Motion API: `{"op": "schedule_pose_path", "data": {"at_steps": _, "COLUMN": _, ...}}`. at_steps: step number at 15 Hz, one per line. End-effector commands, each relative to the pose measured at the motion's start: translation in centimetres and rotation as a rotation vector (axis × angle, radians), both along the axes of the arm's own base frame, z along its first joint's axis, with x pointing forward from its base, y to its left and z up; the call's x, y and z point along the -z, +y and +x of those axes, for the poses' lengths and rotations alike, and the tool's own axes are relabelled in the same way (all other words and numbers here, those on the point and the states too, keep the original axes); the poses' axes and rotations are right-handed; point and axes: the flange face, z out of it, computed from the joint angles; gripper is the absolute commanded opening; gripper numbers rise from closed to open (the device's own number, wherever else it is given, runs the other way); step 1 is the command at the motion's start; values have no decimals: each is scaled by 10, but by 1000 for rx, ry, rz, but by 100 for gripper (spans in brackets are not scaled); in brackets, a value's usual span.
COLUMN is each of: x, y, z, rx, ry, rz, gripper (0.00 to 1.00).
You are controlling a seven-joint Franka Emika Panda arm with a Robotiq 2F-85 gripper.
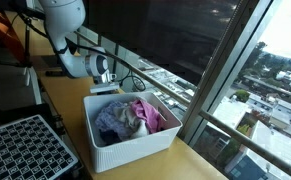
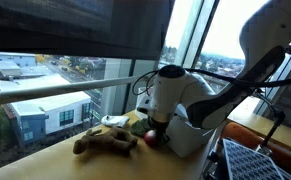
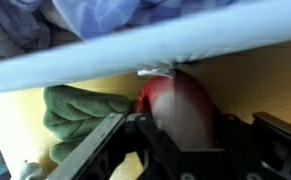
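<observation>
A red rounded object point(image 3: 177, 100) lies on the wooden table against the outside wall of a white bin point(image 3: 135, 55). My gripper point(image 3: 175, 135) has its dark fingers close against both sides of the object. In an exterior view the gripper point(image 2: 155, 133) points down at the red object point(image 2: 153, 140), beside the bin point(image 2: 190, 135). The red object is a soft toy point(image 3: 80, 115) with green leaves. The bin point(image 1: 135, 145) holds crumpled clothes point(image 1: 130, 118) in pink, blue and grey. From that side the bin hides my fingertips.
A brown plush toy point(image 2: 105, 142) lies on the table toward the window. A black grid tray point(image 1: 25, 150) sits beside the bin, and it also shows at the table's edge as a tray point(image 2: 255, 160). The window ledge and glass point(image 1: 215, 70) run along the table.
</observation>
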Motion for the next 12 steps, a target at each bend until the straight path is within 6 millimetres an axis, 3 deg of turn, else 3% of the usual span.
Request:
{"op": "schedule_pose_path", "data": {"at_steps": 1, "x": -32, "y": 17, "z": -5, "rx": 35, "ry": -27, "rz": 21, "gripper": 22}}
{"op": "schedule_pose_path", "data": {"at_steps": 4, "x": -97, "y": 34, "z": 0, "rx": 102, "ry": -59, "rz": 108, "gripper": 2}}
{"op": "schedule_pose_path", "data": {"at_steps": 7, "x": -168, "y": 33, "z": 20, "rx": 202, "ry": -166, "rz": 209, "gripper": 2}}
{"op": "schedule_pose_path", "data": {"at_steps": 9, "x": -221, "y": 18, "z": 31, "rx": 246, "ry": -251, "rz": 241, "gripper": 4}}
{"op": "schedule_pose_path", "data": {"at_steps": 12, "x": -286, "y": -39, "z": 43, "rx": 335, "ry": -356, "rz": 251, "gripper": 4}}
